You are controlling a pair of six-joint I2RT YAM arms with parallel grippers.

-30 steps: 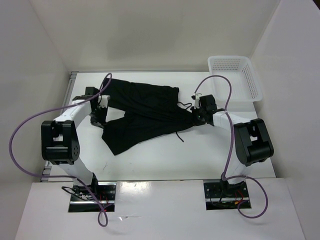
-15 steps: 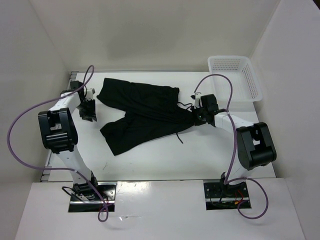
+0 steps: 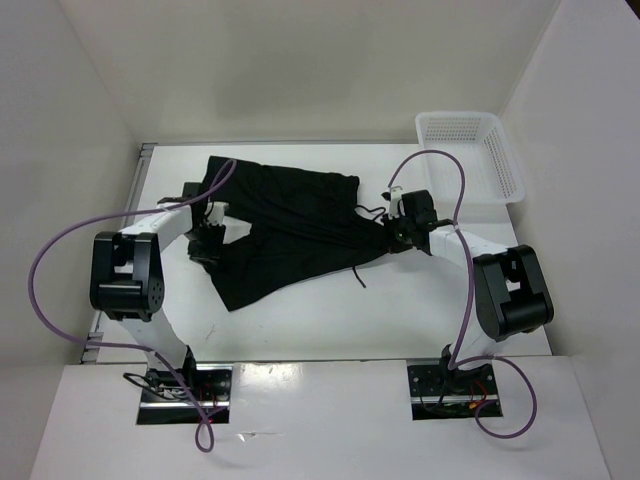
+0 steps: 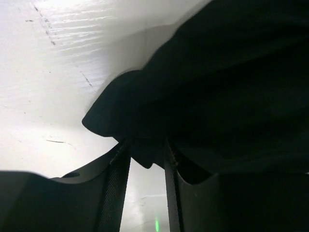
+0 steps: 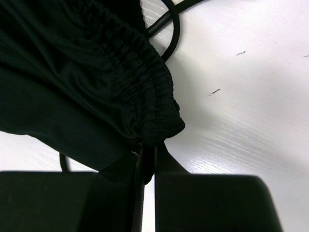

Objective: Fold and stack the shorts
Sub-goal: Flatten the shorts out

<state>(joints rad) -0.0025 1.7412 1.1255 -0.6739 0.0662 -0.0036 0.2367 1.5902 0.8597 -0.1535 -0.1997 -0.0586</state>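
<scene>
The black shorts [image 3: 290, 225] lie spread out in the middle of the white table, waistband to the right and legs to the left. My left gripper [image 3: 208, 240] is at the edge of the near leg. In the left wrist view its jaws [image 4: 146, 154] stand open, with a fold of the shorts [image 4: 217, 87] hanging between the fingertips. My right gripper [image 3: 392, 235] is shut on the gathered waistband [image 5: 145, 96], pinched between its fingers [image 5: 147, 154]. The thin drawstring [image 3: 357, 272] trails off the cloth near that hand.
A white lattice basket [image 3: 470, 155] stands at the back right corner. White walls close in the table on the left, back and right. Purple cables loop above both arms.
My left gripper swung out toward the table's left edge, then came back to the near leg and is now opening. The right gripper kept its hold and did not move.
</scene>
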